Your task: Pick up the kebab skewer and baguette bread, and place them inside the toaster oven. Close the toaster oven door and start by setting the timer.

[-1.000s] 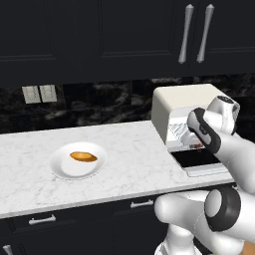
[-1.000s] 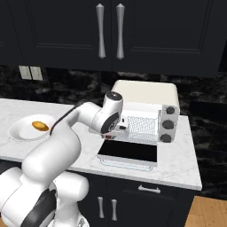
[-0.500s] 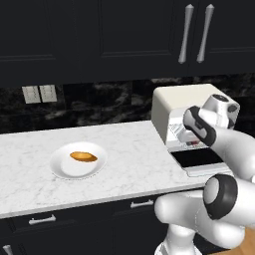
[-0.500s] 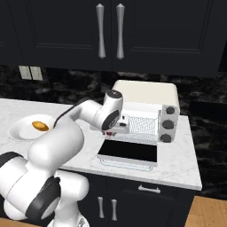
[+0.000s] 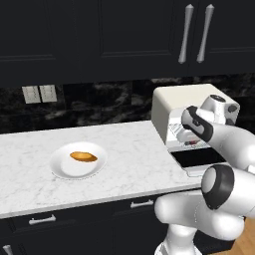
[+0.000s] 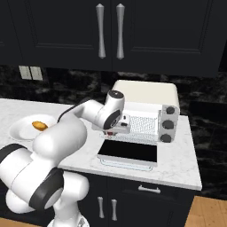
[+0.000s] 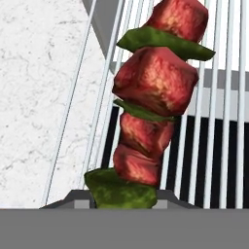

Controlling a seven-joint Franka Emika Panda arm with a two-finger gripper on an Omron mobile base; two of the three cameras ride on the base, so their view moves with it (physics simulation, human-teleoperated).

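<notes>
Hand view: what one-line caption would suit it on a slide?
Kebab skewer of red meat and green pepper, gripped in the tool, poised over the toaster oven's wire rack.

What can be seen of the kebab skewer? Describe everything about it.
The kebab skewer is a row of glossy dark red meat chunks with thin green slices wedged between them and a larger green piece at its near end. The stick itself is hidden. In the hand view it runs lengthwise away from the camera, held at the near end by the shut gripper. It sits over the wire rack at the open front of the toaster oven; whether it rests on the bars cannot be told.
</notes>
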